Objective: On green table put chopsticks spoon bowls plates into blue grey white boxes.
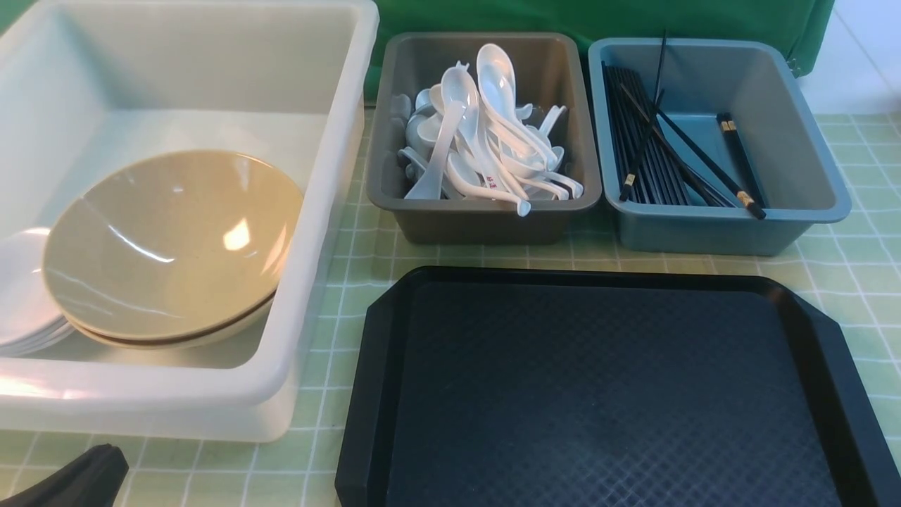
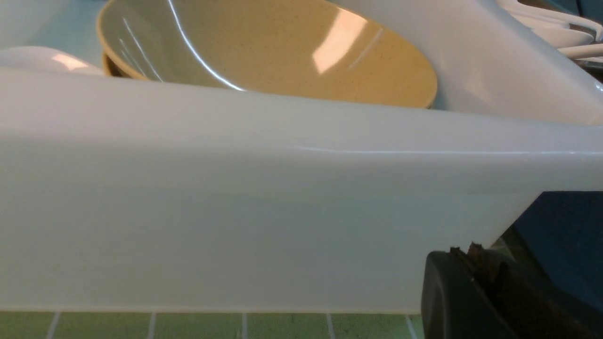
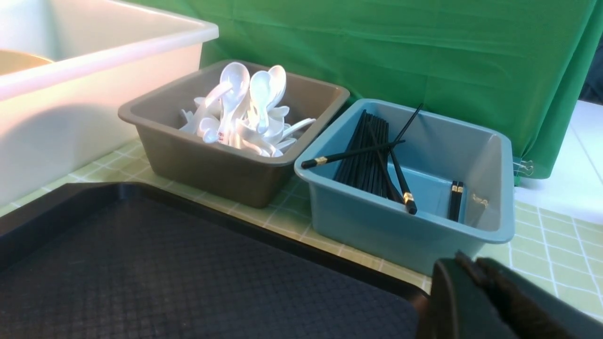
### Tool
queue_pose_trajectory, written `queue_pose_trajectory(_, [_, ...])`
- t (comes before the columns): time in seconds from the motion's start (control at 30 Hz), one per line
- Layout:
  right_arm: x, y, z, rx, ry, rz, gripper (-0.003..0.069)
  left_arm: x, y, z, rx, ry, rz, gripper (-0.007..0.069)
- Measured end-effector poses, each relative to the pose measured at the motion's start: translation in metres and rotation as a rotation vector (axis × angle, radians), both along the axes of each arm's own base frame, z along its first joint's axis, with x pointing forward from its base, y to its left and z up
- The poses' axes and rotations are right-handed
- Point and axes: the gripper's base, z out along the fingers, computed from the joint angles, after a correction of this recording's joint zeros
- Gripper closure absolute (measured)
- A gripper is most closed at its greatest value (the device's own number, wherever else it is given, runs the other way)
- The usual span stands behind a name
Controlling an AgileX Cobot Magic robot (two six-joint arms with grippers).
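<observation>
The white box (image 1: 310, 232) holds stacked tan bowls (image 1: 169, 239) with white plates (image 1: 21, 303) tucked under their left side. Several white spoons (image 1: 479, 134) fill the grey box (image 1: 486, 222). Black chopsticks (image 1: 654, 148) lie in the blue box (image 1: 732, 232). My left gripper (image 1: 77, 482) sits low at the front left, shut and empty. In the left wrist view the left gripper (image 2: 465, 249) is close to the white box's wall (image 2: 235, 226), bowls (image 2: 282, 47) above. My right gripper (image 3: 471, 258) is nearly shut, near the blue box (image 3: 377, 226), beside the tray's corner.
A black textured tray (image 1: 605, 394) with nothing on it lies on the green table (image 1: 859, 246) in front of the grey and blue boxes. A green cloth (image 3: 377, 52) hangs behind the boxes. The right arm is outside the front view.
</observation>
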Motion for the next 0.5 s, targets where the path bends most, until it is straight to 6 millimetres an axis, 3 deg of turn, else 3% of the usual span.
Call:
queue_pose_trajectory(0.3, [0.0002, -0.0004, 0.0, 0.0, 0.0, -0.012, 0.0601, 0.0, 0.0, 0.0, 0.0, 0.0, 0.0, 0.0626])
queue_pose_trajectory(0.5, [0.0019, -0.005, 0.0, 0.0, 0.0, -0.158, 0.0595, 0.0, 0.0, 0.0, 0.0, 0.0, 0.0, 0.0626])
